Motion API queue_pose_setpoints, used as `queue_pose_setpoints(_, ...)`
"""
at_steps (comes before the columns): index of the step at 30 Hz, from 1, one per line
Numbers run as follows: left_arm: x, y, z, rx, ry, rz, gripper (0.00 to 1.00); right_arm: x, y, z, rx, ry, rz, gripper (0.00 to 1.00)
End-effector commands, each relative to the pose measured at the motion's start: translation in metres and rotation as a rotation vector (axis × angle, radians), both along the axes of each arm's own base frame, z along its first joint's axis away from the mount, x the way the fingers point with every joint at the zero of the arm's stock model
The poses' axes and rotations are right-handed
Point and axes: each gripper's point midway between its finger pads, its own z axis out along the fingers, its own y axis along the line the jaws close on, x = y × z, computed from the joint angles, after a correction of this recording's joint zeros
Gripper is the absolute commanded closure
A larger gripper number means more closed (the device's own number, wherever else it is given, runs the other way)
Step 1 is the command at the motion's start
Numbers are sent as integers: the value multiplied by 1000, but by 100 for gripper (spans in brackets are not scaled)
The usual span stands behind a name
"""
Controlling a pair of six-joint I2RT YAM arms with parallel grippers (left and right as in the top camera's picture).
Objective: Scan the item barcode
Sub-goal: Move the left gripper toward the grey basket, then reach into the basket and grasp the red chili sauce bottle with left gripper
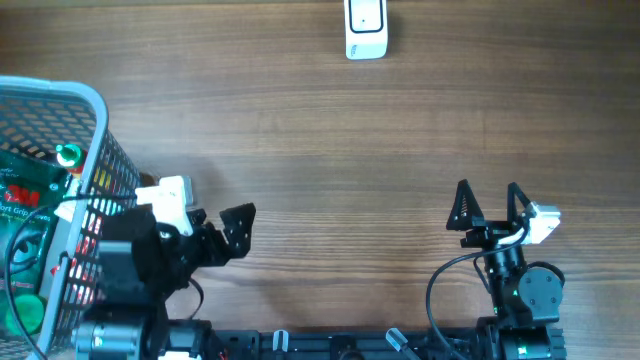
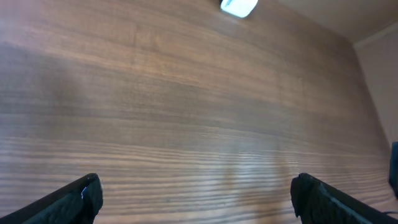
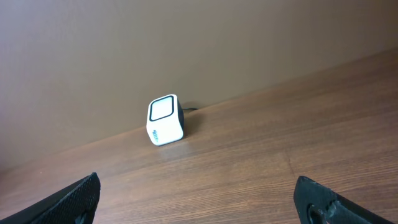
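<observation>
Wood-grained tabletop point(image 1: 350, 130) carried a grey plastic basket point(image 1: 98, 105) at its left edge, holding glossy green-printed packets point(image 1: 22, 215) heaped so that no long axis could be told. That basket lay just to the left of the left gripper point(image 1: 235, 232) and well apart from the right gripper point(image 1: 488, 195); both stood wide open and empty. A boxy white scanner point(image 1: 366, 30) of smooth plastic sat at the far edge, well ahead of both.

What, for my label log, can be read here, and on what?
"3M": red letters on the green package in the basket.
Smaller print below it: too blurred to read.
Blue mark on the white barcode scanner: too small to read.
</observation>
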Motion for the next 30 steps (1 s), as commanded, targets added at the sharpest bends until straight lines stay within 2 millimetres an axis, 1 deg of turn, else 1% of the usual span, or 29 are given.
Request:
queue_pose_setpoints(1,21,4,28,-11,33,54,0,0,-2,1,-12,-8,-14,0)
queue_pose_setpoints(3,36,18,44,37,71,134,0,0,-2,1,-11,-8,-14,0)
queue_pose_setpoints(4,45,23,60,60,68,162,0,0,-2,1,-11,-8,-14,0)
queue_pose_setpoints(6,55,31,87,86,45,197,0,0,-2,1,-12,-8,-14,0)
queue_pose_setpoints(7,62,41,109,116,17,254,0,0,-2,1,-11,-8,-14,0)
queue_pose_setpoints(8,65,55,122,140,-1,334,0,0,-2,1,-11,-8,-14,0)
queue_pose_setpoints(10,67,95,149,207,-38,556,0,0,-2,1,-12,-8,-14,0)
queue_pose_setpoints(12,65,127,165,246,-65,719,0,0,-2,1,-11,-8,-14,0)
queue_pose_setpoints(13,59,153,168,255,-66,862,0,0,-2,1,-11,-8,-14,0)
queue_pose_setpoints(14,55,174,165,249,-47,966,0,0,-2,1,-12,-8,-14,0)
queue_pose_setpoints(15,53,184,162,238,-31,1014,0,0,-2,1,-12,-8,-14,0)
queue_pose_setpoints(17,47,228,146,228,46,1183,0,0,-2,1,-11,-8,-14,0)
queue_pose_setpoints(19,46,254,127,237,126,1257,0,0,-2,1,-11,-8,-14,0)
queue_pose_setpoints(20,48,263,117,231,167,1268,0,0,-2,1,-12,-8,-14,0)
queue_pose_setpoints(21,52,271,97,211,245,1263,0,0,-2,1,-12,-8,-14,1)
queue_pose_setpoints(24,69,283,57,242,392,1168,1,0,-2,1,-11,-8,-14,0)
queue_pose_setpoints(27,80,291,20,251,512,1146,0,0,-2,1,-12,-8,-14,0)
queue_pose_setpoints(28,84,290,8,245,550,1119,0,0,-2,1,-12,-8,-14,0)
queue_pose_setpoints(29,94,282,-6,222,583,1026,0,0,-2,1,-12,-8,-14,0)
queue_pose_setpoints(30,98,279,-14,205,605,995,0,0,-2,1,-12,-8,-14,0)
